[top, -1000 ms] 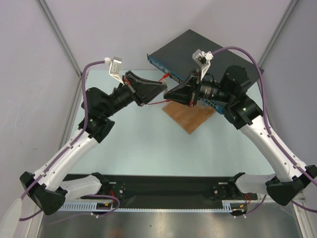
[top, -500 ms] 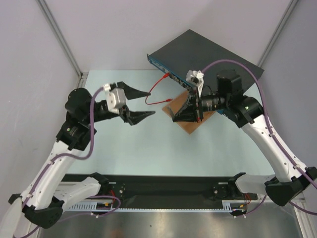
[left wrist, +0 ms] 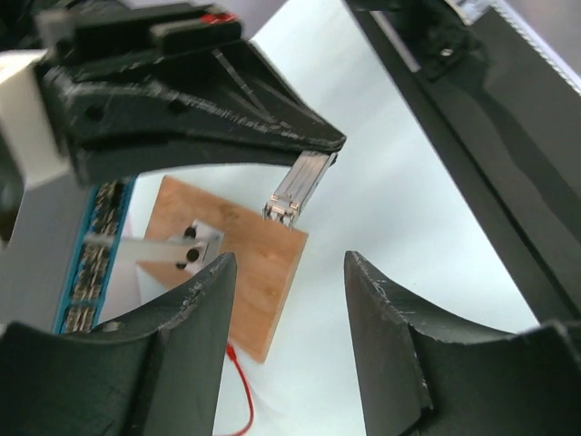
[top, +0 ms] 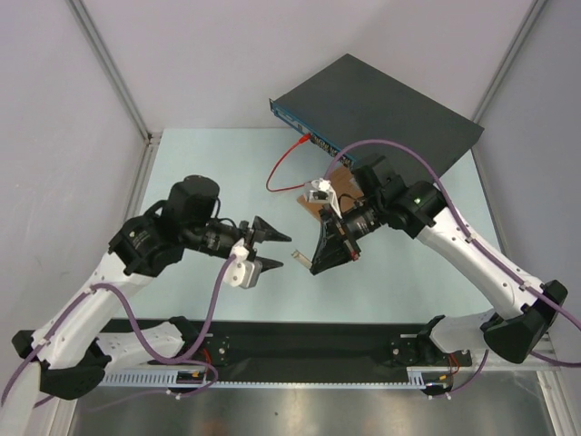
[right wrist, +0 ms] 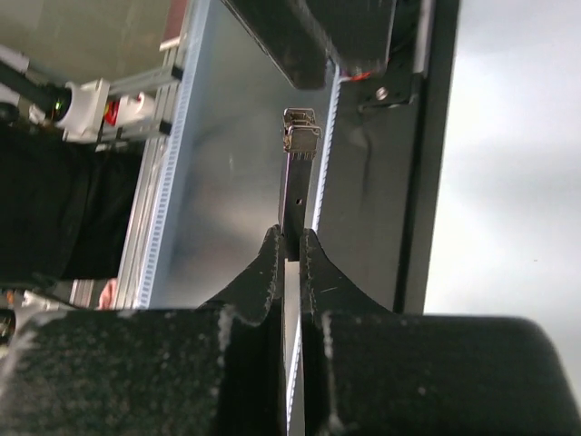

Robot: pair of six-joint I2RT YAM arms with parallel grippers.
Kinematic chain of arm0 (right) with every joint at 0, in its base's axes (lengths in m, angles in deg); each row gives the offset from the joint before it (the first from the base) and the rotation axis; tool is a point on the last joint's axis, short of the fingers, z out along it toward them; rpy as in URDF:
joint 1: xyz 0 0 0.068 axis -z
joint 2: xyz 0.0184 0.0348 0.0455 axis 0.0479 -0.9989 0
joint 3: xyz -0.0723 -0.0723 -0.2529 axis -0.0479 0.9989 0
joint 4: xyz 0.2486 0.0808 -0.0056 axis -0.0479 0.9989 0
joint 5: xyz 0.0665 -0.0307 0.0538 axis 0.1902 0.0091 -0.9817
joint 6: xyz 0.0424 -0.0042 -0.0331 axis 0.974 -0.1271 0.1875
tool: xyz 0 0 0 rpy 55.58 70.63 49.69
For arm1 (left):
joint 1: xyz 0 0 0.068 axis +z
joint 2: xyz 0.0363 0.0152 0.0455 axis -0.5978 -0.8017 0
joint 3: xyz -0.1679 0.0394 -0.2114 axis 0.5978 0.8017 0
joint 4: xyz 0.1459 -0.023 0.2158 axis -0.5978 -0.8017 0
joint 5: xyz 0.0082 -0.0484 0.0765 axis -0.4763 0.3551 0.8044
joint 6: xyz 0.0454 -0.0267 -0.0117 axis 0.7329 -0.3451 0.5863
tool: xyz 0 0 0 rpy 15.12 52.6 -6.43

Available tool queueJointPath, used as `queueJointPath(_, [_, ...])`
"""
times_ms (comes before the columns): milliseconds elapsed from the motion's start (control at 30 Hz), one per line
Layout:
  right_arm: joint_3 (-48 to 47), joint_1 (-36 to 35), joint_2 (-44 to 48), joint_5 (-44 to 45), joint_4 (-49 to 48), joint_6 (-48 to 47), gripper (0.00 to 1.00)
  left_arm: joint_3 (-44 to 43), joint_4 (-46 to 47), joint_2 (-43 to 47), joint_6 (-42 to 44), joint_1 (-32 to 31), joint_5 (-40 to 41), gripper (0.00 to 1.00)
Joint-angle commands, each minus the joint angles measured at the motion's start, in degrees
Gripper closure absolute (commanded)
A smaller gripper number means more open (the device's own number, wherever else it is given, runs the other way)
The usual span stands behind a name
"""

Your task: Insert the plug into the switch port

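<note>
The switch (top: 377, 100), a flat dark-grey box with a blue front face (top: 304, 133), lies at the back of the table. The plug (top: 299, 259) is a slim silver metal module. My right gripper (top: 312, 263) is shut on its rear end and holds it above the middle of the table, well short of the switch. In the right wrist view the plug (right wrist: 295, 173) sticks out past the shut gripper (right wrist: 290, 243). My left gripper (top: 287, 251) stands open just left of the plug, not touching it. From the left wrist view the plug (left wrist: 300, 186) hangs beyond the empty gripper (left wrist: 289, 263).
A brown wooden board (top: 343, 188) lies in front of the switch, with a small metal bracket (left wrist: 186, 250) on it. A red cable (top: 280, 170) loops from the switch's blue face onto the table. The black base rail (top: 309, 345) runs along the near edge.
My left gripper has opened and drawn back toward the near left. My right gripper, still shut on the plug, has swung away from the switch down to the middle of the table.
</note>
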Motion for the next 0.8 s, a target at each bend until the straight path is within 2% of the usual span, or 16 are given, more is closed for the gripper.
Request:
queueJointPath(0, [0.36, -1.96, -0.50, -1.19, 1.99, -2.88, 1.00, -1.72, -3.81, -0.97, 9.21, -3.94, -0.95, 0.44])
queueJointPath(200, [0.01, -2.93, -1.90, -1.80, 1.81, -1.91, 1.00, -1.11, -2.93, -2.47, 10.61, -8.96, 4.06, 0.49])
queueJointPath(433, [-0.52, -3.98, -2.70, -1.98, 1.90, -2.35, 1.00, -1.99, -3.98, -4.49, 11.93, -10.54, 6.44, 0.62])
queueJointPath(767, [-1.66, -4.16, -3.14, -1.10, 3.56, -4.01, 1.00, -1.81, -5.04, -5.72, 13.95, -10.90, 7.58, 0.64])
